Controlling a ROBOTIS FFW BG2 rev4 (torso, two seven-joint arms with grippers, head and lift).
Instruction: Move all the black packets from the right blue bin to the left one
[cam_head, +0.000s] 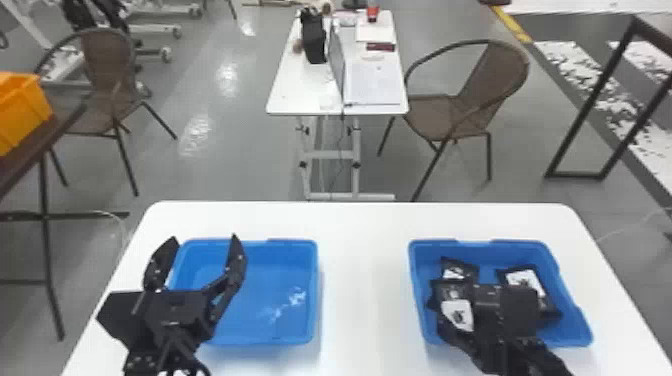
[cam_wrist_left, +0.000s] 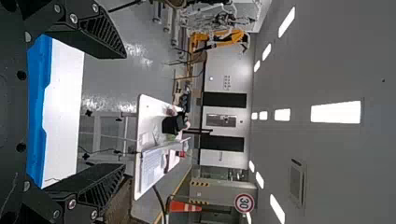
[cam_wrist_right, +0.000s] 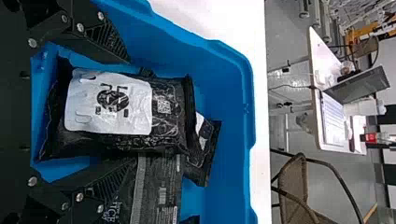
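Note:
In the head view, my left gripper (cam_head: 204, 237) stands open over the left part of the left blue bin (cam_head: 314, 300), which holds no packets. The left wrist view has this gripper (cam_wrist_left: 123, 111) with its fingers spread and nothing between them. My right gripper (cam_head: 500, 306) is low in the right blue bin (cam_head: 500, 243) among several black packets (cam_head: 525, 280) with white labels. Seen from the right wrist, a black packet (cam_wrist_right: 168, 100) lies between the parted fingers of that gripper (cam_wrist_right: 130, 111); other packets (cam_wrist_right: 159, 186) lie beside and partly beneath it.
Both bins stand on a white table (cam_head: 362, 280) with a strip of bare tabletop between them. Beyond it are a smaller desk (cam_head: 300, 95) with a laptop, and wicker chairs (cam_head: 495, 75). An orange crate (cam_head: 22, 110) sits on a brown table at the far left.

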